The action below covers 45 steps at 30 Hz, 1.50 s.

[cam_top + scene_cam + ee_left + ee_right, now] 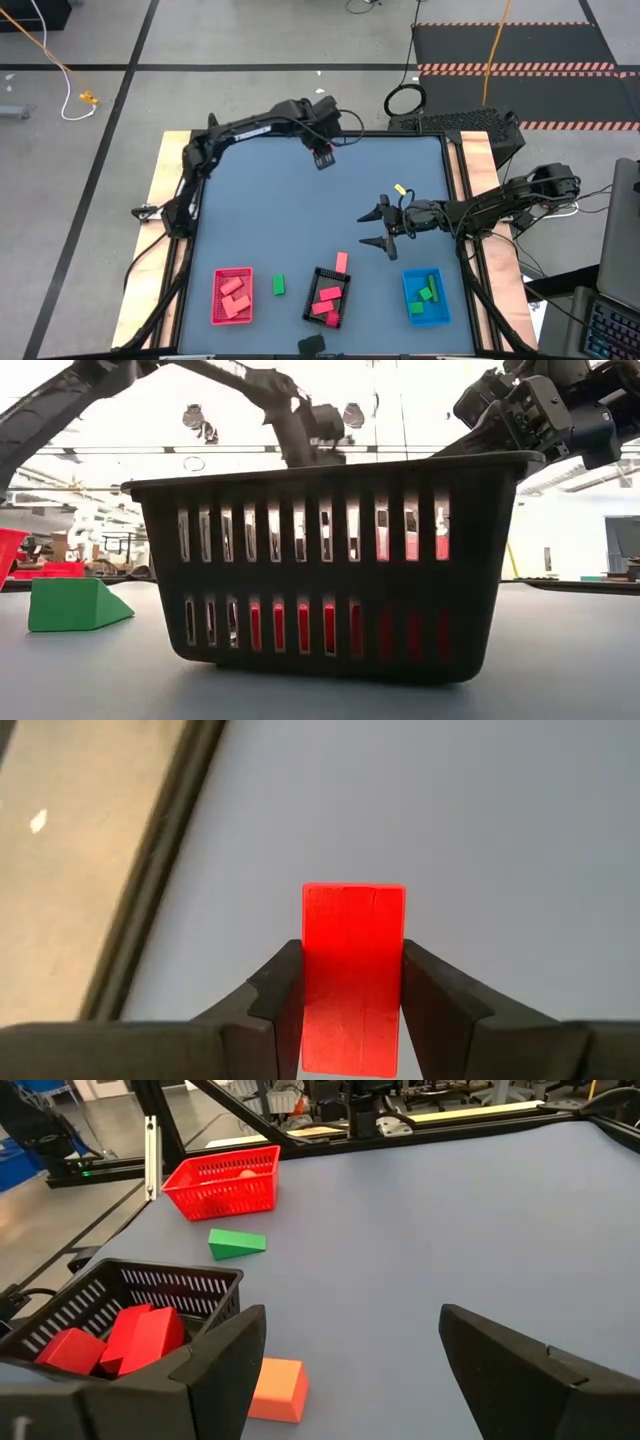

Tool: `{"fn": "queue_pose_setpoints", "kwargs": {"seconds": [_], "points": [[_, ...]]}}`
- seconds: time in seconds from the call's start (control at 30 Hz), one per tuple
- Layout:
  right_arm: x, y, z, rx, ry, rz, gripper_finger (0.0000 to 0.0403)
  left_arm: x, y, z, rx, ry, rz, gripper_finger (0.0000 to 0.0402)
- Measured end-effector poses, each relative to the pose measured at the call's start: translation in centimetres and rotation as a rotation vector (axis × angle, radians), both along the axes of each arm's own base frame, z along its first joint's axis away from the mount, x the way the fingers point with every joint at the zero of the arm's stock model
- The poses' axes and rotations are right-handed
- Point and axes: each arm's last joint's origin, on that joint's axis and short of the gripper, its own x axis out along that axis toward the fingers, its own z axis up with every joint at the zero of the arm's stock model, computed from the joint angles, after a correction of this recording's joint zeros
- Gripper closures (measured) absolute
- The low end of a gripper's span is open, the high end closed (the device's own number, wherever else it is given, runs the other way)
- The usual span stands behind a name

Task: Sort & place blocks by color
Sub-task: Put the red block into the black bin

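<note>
Red block [353,980] half-hidden between left jaws

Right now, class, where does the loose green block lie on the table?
In the high view the green block lies on the bare table, between the red tray on its left and the black tray on its right, touching neither.

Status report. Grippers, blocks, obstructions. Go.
Left gripper shut on a bright red block, far side of table. Right gripper open, empty, mid-table. Loose: green wedge, salmon block beside the black tray. Nothing obstructing.
</note>
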Motion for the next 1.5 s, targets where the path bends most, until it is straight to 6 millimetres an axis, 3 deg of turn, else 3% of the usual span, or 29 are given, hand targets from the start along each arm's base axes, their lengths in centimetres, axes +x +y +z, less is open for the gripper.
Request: {"fn": "queue_pose_setpoints", "kwargs": {"seconds": [0.13,0.3,0.53,0.73,1.03,1.17,1.33,1.5], "points": [[0.0,0.1,-0.1,0.004,0.008,0.006,0.0112,-0.2,-3.4,2.4,-0.042,-0.02,-0.079,0.0267],[-0.1,0.7,-0.1,0.005,0.016,0.033,0.0112,0.5,-9.2,4.2,-0.063,-0.021,-0.181,0.0267],[-0.3,1.5,-0.1,0.005,0.017,0.071,0.0112,1.7,-17.5,4.1,-0.089,0.011,-0.265,0.0267],[-0.4,2.3,-0.1,0.005,0.017,0.106,0.0112,2.0,-23.1,2.3,-0.132,0.023,-0.247,0.0267],[-0.6,2.5,-0.4,0.011,0.043,0.112,0.0112,1.1,-33.0,-2.6,-0.223,-0.023,-0.28,0.0267],[-0.5,2.5,-0.4,0.024,0.042,0.104,0.0112,0.3,-35.0,-4.5,-0.253,-0.032,-0.265,0.0267],[-0.5,2.5,-0.1,0.029,0.014,0.103,0.0112,-0.1,-36.2,-5.9,-0.267,-0.054,-0.278,0.0265],[-0.5,2.5,-0.1,0.051,0.015,0.097,0.0112,-0.3,-36.0,-6.9,-0.267,-0.058,-0.277,0.0215]]}}
